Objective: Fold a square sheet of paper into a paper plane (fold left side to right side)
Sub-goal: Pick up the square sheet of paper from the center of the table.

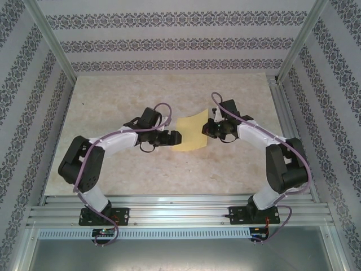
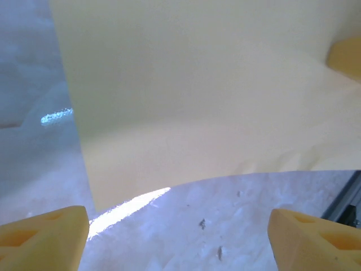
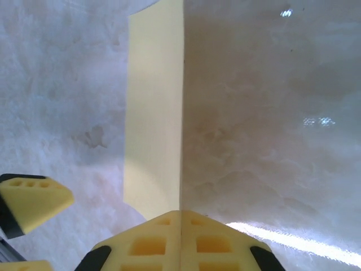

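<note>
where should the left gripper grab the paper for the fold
Grip the paper at its left edge, coming in low from the left. The open left gripper faces that edge, and the shut right gripper pinches the raised right edge. The left edge looks nearly flat, so a finger probably has to slide under.

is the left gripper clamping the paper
No, the left gripper stands wide open in its wrist view, with the square sheet of paper lying ahead of it, not clamped.
</note>
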Motion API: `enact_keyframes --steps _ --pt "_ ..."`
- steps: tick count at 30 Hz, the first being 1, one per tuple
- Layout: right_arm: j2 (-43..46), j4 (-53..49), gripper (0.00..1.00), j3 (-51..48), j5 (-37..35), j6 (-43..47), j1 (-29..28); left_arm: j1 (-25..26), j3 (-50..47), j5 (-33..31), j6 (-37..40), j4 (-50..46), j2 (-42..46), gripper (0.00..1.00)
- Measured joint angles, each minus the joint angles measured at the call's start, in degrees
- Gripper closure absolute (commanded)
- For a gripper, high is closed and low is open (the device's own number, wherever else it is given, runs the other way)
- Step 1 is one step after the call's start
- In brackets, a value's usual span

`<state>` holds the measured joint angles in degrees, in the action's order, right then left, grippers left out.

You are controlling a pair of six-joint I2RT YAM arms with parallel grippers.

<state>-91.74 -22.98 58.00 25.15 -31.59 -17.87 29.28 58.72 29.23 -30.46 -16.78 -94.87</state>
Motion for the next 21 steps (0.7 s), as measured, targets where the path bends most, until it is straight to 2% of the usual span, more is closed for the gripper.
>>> enact_keyframes --steps 4,9,15,21 --pt "5.4 -2.1 1.00 0.3 -0.2 0.4 0.2 -5.2 -2.4 0.3 -0.3 0.3 11.3 0.00" --pt "11.9 -7.2 1.00 4.7 1.2 1.2 -0.6 -12.2 -9.6 3.6 -7.0 6.0 21.1 0.00" --pt "17.8 -9.4 1.00 12.4 6.4 1.1 -2.8 -13.6 -14.6 10.8 -20.2 19.4 22.1 0.00" --pt "20.7 -8.7 1.00 16.6 11.8 -1.0 -4.3 -13.9 -15.6 15.5 -32.7 34.1 22.3 0.00"
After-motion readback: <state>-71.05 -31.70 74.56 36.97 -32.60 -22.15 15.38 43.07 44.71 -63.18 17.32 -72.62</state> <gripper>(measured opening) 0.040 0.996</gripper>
